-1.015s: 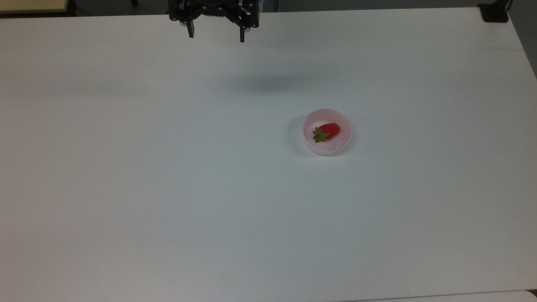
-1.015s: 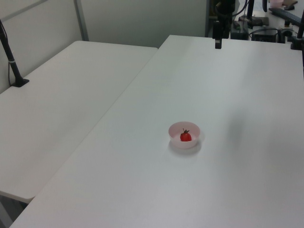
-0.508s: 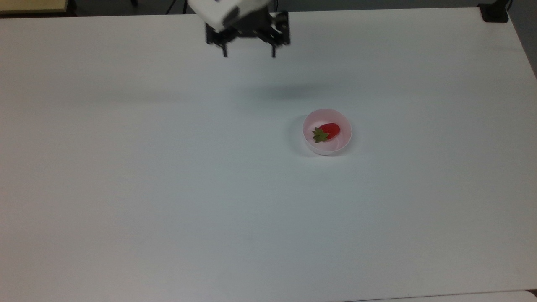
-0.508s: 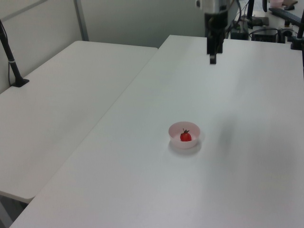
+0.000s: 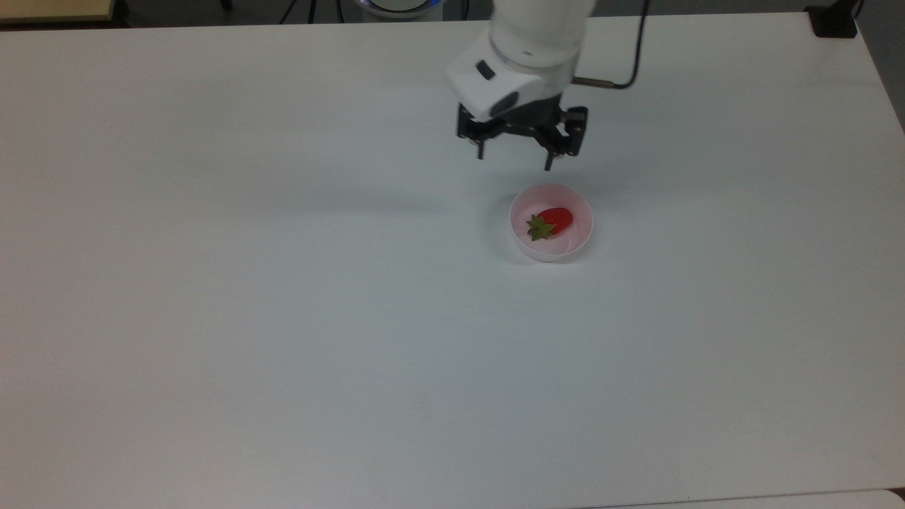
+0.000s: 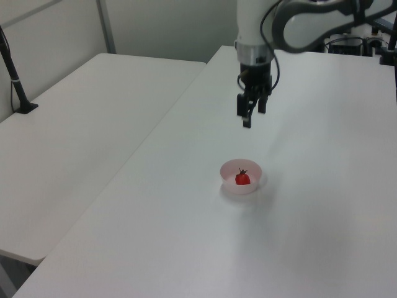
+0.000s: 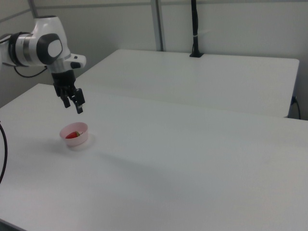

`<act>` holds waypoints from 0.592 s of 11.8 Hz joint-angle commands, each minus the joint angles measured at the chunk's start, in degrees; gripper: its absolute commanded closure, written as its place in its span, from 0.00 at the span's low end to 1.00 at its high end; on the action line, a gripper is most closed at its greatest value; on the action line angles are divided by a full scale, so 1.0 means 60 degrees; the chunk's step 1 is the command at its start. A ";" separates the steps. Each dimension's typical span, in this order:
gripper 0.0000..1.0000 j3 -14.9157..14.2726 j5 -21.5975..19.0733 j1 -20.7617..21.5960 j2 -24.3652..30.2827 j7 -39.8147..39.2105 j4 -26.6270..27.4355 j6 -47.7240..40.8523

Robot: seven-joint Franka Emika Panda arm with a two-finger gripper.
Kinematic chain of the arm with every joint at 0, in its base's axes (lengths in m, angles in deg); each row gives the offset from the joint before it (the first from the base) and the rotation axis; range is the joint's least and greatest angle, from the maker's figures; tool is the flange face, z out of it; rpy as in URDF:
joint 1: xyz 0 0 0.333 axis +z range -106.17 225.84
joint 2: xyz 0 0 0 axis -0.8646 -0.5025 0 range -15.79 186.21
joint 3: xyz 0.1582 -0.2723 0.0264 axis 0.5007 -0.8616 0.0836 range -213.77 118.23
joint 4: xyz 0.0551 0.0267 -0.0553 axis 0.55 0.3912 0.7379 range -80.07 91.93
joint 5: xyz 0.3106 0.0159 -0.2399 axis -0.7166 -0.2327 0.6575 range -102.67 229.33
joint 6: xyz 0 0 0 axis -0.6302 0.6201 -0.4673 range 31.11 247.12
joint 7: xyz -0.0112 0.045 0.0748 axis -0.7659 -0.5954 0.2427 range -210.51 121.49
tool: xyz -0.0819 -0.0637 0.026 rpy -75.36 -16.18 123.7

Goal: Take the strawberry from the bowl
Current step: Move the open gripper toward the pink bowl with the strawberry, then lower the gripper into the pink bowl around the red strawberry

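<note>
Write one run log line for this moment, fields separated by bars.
phase: approach | gripper: open, empty, above table short of bowl | strawberry: lying in bowl, untouched

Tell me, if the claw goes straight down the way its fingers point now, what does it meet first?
Probably the bare table, next to the bowl. The open claw hangs short of the rim, not over the strawberry; depth is uncertain.

Three fixed cameras, one white table (image 5: 283, 318) between them.

Top view looks steeply down from the near edge, the arm's base at its upper border. Left view and right view stand back at opposite corners, angled down from higher up, each catching a second table (image 6: 93, 124) beyond. All three share the bowl (image 5: 551, 244) and gripper (image 5: 514, 162).
</note>
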 commanded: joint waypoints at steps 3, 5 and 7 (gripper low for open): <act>0.22 -0.0108 0.0003 0.0743 -0.1131 0.1294 -0.0123 0.0966; 0.22 -0.0108 0.0017 0.0862 -0.1527 0.1469 -0.0123 0.1288; 0.25 -0.0108 0.0265 0.0979 -0.1806 0.2011 -0.0123 0.1699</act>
